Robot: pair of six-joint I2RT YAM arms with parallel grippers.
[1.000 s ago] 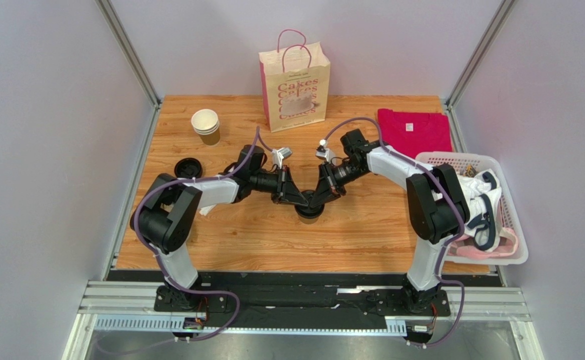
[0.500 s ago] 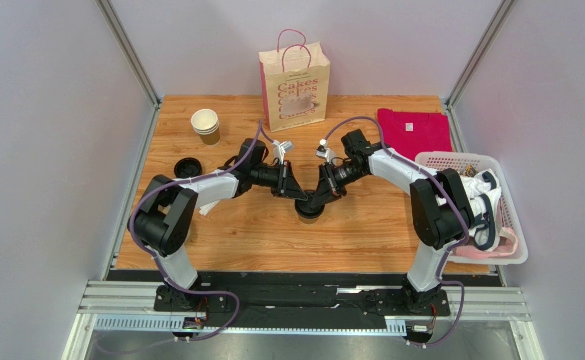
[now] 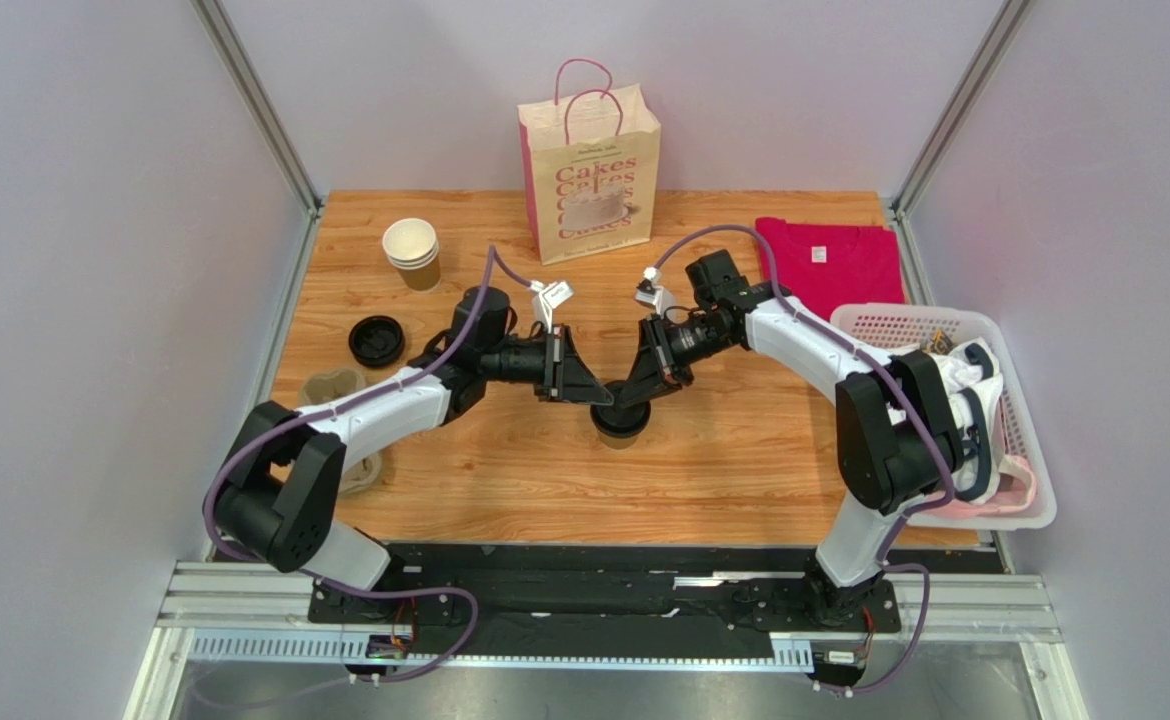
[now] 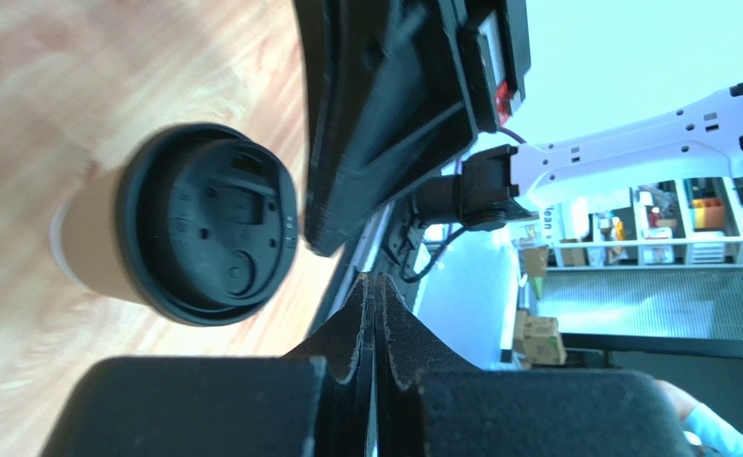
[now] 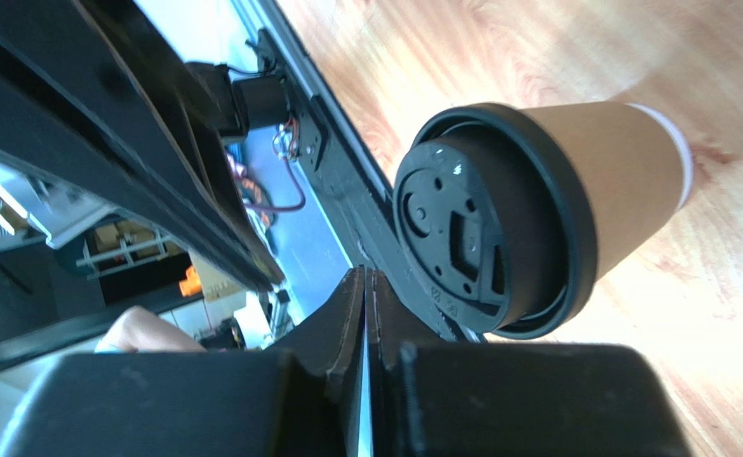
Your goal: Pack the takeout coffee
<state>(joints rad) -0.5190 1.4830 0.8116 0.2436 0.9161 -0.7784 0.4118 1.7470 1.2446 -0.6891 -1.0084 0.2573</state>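
The takeout coffee (image 3: 617, 426), a brown kraft cup with a black lid on it, stands upright on the wooden table near the middle. My left gripper (image 3: 600, 396) is shut and empty, its tip just above the cup's left rim. My right gripper (image 3: 626, 402) is shut and empty, its tip just above the cup's right rim. In the left wrist view the lidded cup (image 4: 204, 238) lies to the left of my shut fingertips (image 4: 375, 282). In the right wrist view the cup (image 5: 509, 214) lies to the right of my shut fingertips (image 5: 364, 276).
A cream paper bag with pink handles (image 3: 588, 165) stands at the back middle. A stack of open cups (image 3: 411, 248) and a loose black lid (image 3: 376, 339) are at the back left. A grey pulp carrier (image 3: 333, 390) peeks from under my left arm. A pink shirt (image 3: 829, 263) and a white basket (image 3: 1034, 465) are at the right.
My left arm's elbow has swung out to the left and front, uncovering the pulp carrier. Both shut gripper tips stay by the cup's lid. The cup has not moved.
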